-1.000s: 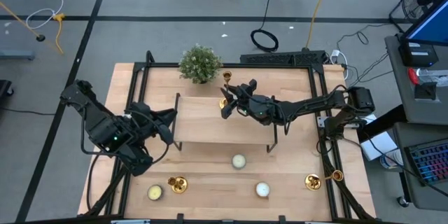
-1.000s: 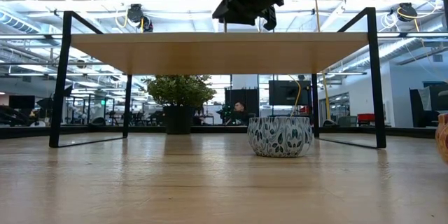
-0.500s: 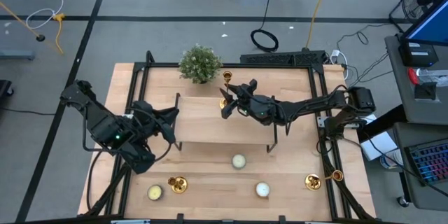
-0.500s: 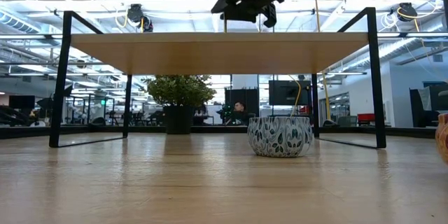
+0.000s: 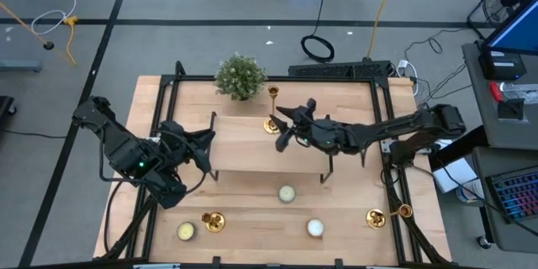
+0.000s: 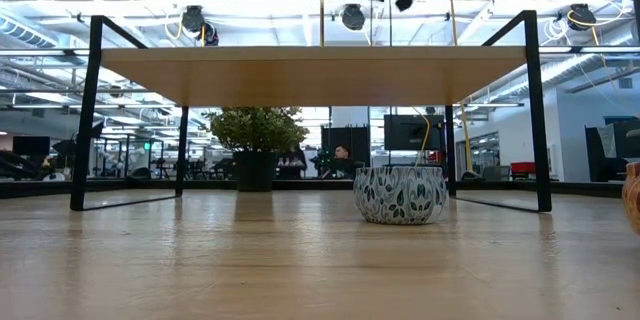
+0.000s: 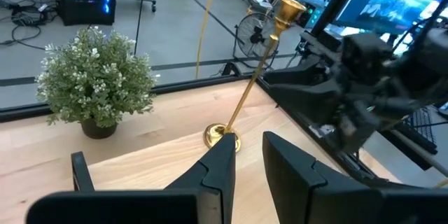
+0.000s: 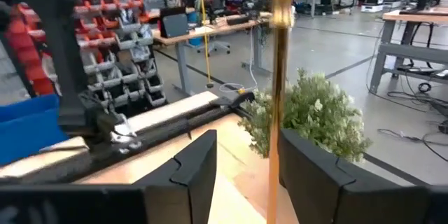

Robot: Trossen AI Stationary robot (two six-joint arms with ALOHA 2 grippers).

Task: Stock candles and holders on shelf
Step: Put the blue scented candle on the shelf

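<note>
Right gripper [image 5: 284, 132] hangs open beside the holder [image 5: 272, 109] standing on the shelf [image 5: 252, 147] (released, I'd say); next, fetch another holder [image 5: 213, 221].

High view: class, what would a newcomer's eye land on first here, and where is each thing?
First comes the gold holder upright at the far edge of the shelf, with the right gripper beside it, fingers apart around its stem in the wrist view. Next, the green plant at the table's far edge. Then the candles and two more holders on the near tabletop.
</note>
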